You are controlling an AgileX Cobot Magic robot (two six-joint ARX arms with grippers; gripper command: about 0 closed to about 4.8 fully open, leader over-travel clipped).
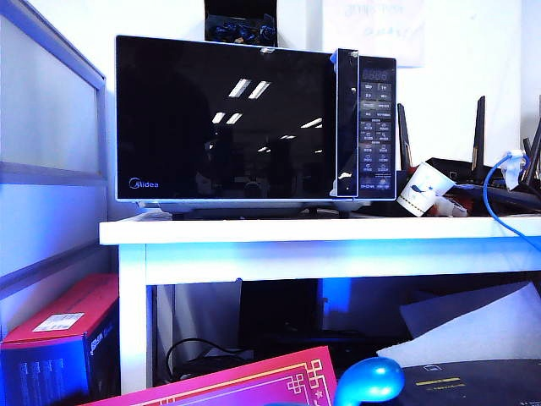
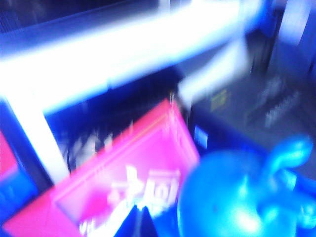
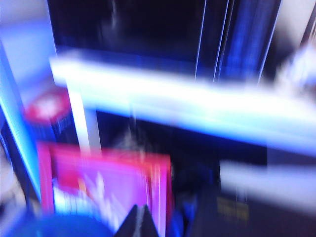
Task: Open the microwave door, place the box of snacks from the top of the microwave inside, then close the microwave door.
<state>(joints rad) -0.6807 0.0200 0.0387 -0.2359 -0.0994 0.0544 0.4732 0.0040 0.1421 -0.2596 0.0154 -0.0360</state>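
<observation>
Door shut, arms low: you have the opening step ahead of you.
Your left gripper (image 2: 138,217) and right gripper (image 3: 140,217) hang pinched closed, empty, below the white table (image 1: 254,230). Reach up to the microwave door (image 1: 224,118); a box of snacks shows atop the microwave (image 1: 365,127).

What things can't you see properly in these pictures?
- Inside the microwave: exterior view, the shut black door only shows reflections.
- Snack box: only partly visible; the dark box sits on top, cut by the edge.
- Left tool and right tool: wrist views, motion blur; the tips look shut.
</observation>
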